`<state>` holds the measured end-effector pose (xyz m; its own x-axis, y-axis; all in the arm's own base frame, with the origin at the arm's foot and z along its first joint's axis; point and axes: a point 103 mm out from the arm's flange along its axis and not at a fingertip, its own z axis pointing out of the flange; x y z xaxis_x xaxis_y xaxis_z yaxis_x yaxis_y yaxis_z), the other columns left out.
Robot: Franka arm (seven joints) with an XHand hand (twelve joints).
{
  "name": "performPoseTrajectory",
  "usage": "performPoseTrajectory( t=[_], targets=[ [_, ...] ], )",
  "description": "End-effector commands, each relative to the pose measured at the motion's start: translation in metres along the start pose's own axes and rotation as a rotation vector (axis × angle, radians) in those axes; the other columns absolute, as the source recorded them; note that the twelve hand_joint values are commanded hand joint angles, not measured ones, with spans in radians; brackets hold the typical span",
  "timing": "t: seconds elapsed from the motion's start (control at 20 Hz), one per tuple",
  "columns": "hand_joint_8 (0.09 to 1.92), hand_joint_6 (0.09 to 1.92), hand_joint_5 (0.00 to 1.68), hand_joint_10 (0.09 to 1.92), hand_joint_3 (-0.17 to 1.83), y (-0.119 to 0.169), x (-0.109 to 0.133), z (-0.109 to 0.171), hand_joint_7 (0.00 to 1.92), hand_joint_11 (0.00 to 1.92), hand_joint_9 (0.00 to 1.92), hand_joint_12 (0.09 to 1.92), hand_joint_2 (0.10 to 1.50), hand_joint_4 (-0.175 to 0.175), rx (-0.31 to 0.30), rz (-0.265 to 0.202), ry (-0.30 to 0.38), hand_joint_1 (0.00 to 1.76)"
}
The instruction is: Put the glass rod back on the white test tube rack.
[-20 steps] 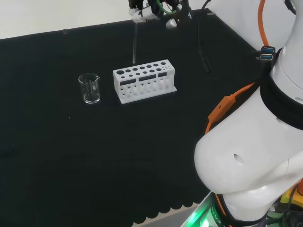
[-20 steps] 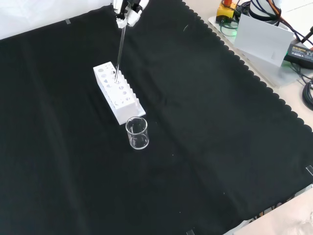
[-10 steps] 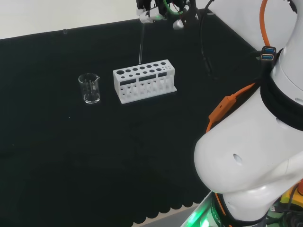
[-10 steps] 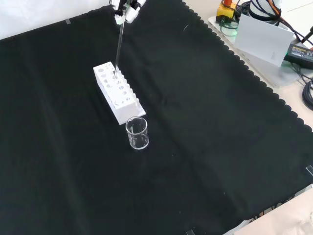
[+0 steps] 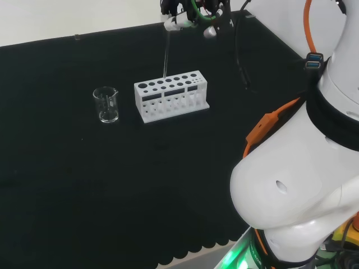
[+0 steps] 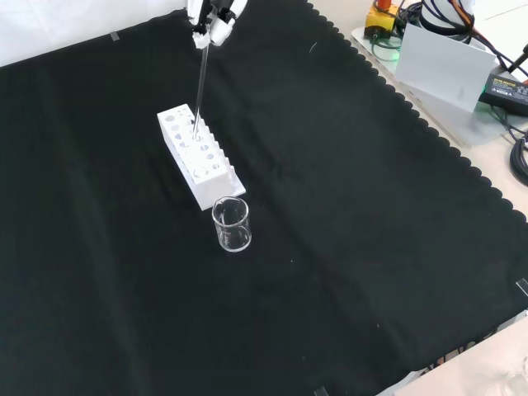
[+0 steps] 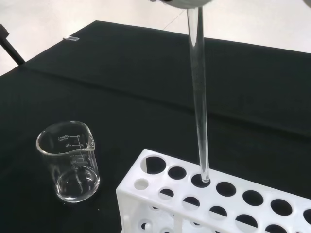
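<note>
When you look from the head view, the hand (image 5: 188,12) is up at the top edge, above the far side of the black cloth (image 5: 84,185). Its fingers are pinched together on the top of the glass rod (image 5: 165,53). The rod hangs almost straight down. Its low end is at the back row of holes in the white test tube rack (image 5: 171,95). A clear beaker (image 5: 106,105) stands on the cloth to the left of the rack, a little apart from it. The big white arm (image 5: 303,185) is at the right.

From the front view, the hand (image 6: 211,18) is at the top, with its fingers closed on the rod (image 6: 200,78). The rod comes down to the far part of the rack (image 6: 198,155), and its tip is at one of the holes there. The beaker (image 6: 232,224) stands just in front of the near end of the rack. A white box (image 6: 441,62) and some cables sit off the cloth at the upper right.

Seen from the wrist view, the rod (image 7: 199,97) is close and big. Its tip is just over a hole in the back row of the rack (image 7: 218,199), the third hole from the end nearest the beaker (image 7: 70,162). The beaker looks empty.
</note>
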<state>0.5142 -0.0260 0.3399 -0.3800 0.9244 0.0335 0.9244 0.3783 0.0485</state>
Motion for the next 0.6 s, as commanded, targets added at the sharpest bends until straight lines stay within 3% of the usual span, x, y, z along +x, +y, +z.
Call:
performPoseTrajectory(
  t=[0.05, 0.6],
  targets=[
    [0.72, 0.57, 1.26, 0.47, -0.17, 0.004, -0.001, 0.003, 1.56, 1.72, 1.89, 0.74, 1.07, -0.175, -0.003, -0.007, 0.007, 1.24],
    [0.76, 0.58, 1.26, 0.46, -0.17, -0.003, -0.024, 0.011, 1.62, 1.72, 1.89, 0.74, 1.08, -0.175, -0.014, 0.004, 0.035, 1.22]
  ],
)
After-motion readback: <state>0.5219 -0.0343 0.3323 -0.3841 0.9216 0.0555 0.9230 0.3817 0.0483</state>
